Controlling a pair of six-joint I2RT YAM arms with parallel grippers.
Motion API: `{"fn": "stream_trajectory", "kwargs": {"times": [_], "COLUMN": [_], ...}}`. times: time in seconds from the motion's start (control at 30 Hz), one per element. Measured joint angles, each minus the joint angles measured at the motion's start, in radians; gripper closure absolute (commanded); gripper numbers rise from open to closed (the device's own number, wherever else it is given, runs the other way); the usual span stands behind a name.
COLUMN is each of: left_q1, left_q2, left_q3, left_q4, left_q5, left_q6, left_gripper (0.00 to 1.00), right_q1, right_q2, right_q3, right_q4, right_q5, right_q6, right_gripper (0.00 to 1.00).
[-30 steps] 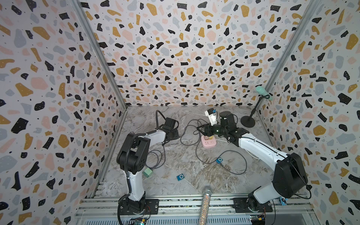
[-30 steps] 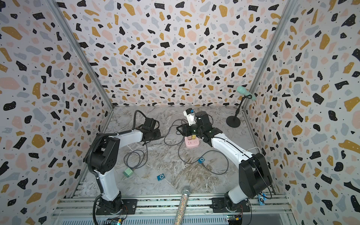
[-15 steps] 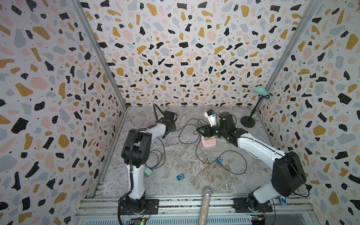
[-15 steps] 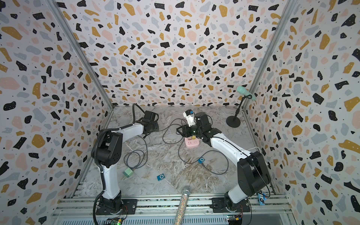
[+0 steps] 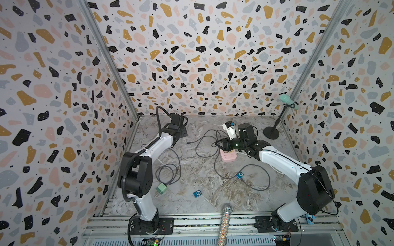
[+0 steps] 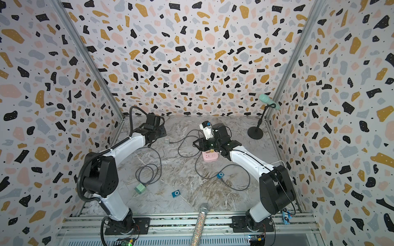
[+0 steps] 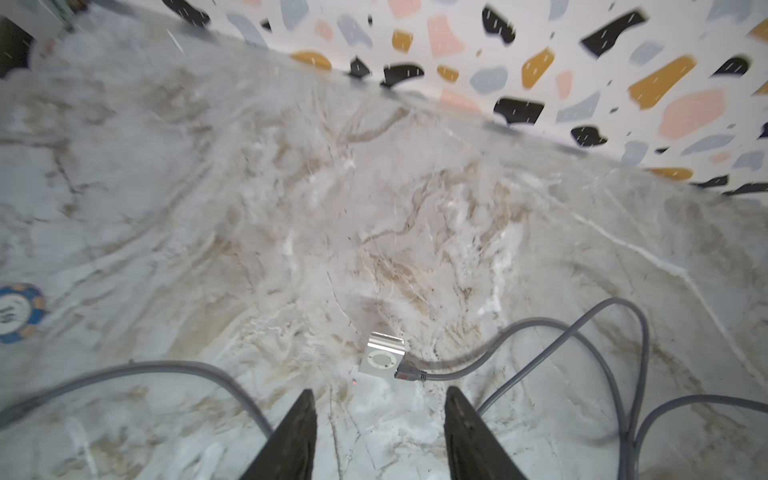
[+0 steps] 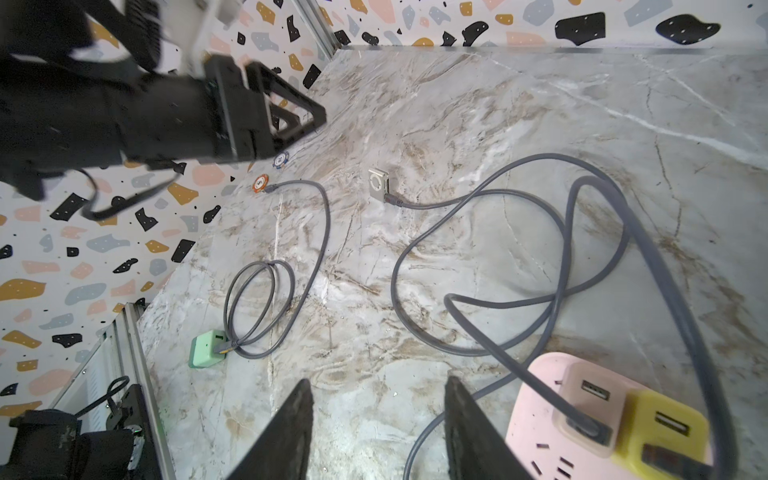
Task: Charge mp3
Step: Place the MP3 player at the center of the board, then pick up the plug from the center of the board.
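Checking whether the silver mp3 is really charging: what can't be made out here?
- Plug seating in the mp3: left wrist view blurred; too small in both top views.
- Strip: cut off by the right wrist view's edge; in a top view the right arm covers its far end.

My left arm (image 5: pixel 152 148) and right arm (image 5: pixel 281 163) show white shells between bulky black joints; a ribbed black hose (image 6: pixel 78 185) runs along the left one.
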Motion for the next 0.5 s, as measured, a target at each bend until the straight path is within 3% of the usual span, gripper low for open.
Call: {"fn": "stream_trajectory", "kwargs": {"times": [0.17, 0.5], "left_q1": [0.003, 0.002], "left_q2": [-0.113, -0.445], "left_q3": [-0.076, -0.430], "left_q4": [-0.023, -0.211], "left_q5": [-0.002, -0.065], "left_q6": [0.015, -0.023], "left_gripper": [0.49, 0.44], "right_q1": [0.035, 0.149], "right_q2": [0.000, 0.000], "right_q3": [0.003, 0.003], "right_q4": [-0.040, -0.077], "right_q5": [0.046, 0.084], "right_q6": [-0.020, -0.052], "right_gripper": [0.49, 0.49]}}
